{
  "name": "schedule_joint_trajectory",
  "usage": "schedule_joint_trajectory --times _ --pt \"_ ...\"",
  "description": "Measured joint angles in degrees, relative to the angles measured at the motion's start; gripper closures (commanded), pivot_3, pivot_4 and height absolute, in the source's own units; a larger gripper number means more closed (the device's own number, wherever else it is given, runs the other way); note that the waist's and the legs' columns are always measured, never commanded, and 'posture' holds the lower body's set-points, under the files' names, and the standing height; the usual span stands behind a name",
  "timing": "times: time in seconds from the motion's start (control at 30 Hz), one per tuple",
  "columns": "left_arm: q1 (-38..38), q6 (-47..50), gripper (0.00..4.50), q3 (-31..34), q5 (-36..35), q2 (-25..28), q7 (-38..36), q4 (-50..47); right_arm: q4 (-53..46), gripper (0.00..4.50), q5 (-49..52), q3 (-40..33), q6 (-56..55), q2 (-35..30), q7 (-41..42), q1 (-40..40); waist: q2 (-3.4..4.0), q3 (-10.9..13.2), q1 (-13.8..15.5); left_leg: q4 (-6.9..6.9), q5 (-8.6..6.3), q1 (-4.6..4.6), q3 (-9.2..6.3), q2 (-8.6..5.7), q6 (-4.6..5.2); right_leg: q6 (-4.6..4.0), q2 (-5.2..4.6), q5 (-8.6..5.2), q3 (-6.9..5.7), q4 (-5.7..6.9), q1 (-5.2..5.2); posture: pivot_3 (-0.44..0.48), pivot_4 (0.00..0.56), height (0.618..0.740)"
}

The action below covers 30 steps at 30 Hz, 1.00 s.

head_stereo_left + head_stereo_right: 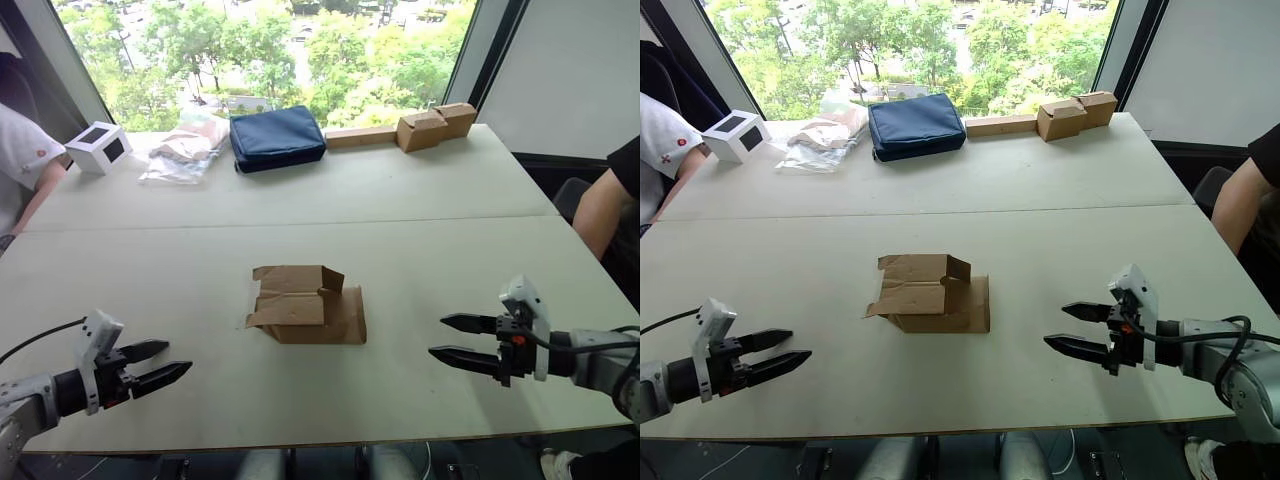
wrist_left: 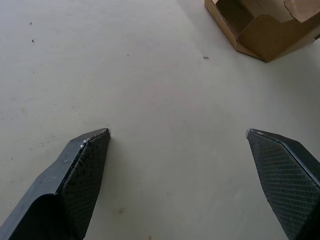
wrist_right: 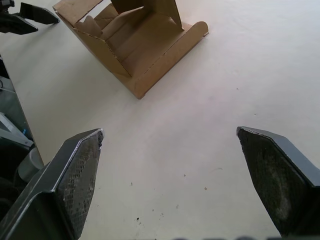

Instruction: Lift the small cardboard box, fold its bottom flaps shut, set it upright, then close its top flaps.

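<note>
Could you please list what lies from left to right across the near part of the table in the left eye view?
Left black two-fingered pincer → small open brown cardboard box → right black two-fingered pincer.

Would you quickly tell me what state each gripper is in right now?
Left gripper: open, holding nothing.
Right gripper: open, holding nothing.

A pale two-section bench (image 1: pixel 450 200) stands before a large dark-framed window (image 1: pixel 270 50) showing sunlit green trees. A grey wall panel (image 1: pixel 570 70) is on the right.
</note>
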Motion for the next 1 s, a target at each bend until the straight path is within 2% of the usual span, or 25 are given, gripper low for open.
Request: schedule_joint_trajectory --times 0.4,0.8,1.0 --pt "-0.5 0.3 0.0 0.2 -0.7 0.1 0.0 0.9 0.3 0.01 0.0 0.1 0.9 0.0 -0.7 -1.7 0.0 0.0 0.0 0.0 0.0 0.0 0.0 0.0 0.0 0.0 0.0 0.0 0.0 0.01 0.0 0.0 0.15 0.737" --pt "-2.9 1.5 0.0 0.2 -0.6 1.2 -0.3 3.9 4.1 0.01 0.0 1.0 1.2 2.4 -2.5 -8.3 0.01 0.0 0.0 0.0 0.0 0.0 0.0 0.0 0.0 0.0 0.0 0.0 0.0 0.04 -0.03 0.0 0.15 0.737" --pt "-6.4 0.4 0.0 0.1 2.2 1.2 3.5 5.7 4.2 0.01 -2.1 1.2 0.8 2.6 -4.3 -6.6 -0.01 0.0 0.1 0.01 0.0 -0.02 0.01 -0.01 0.0 0.0 -0.01 0.01 0.0 0.03 -0.03 0.0 0.15 0.737"
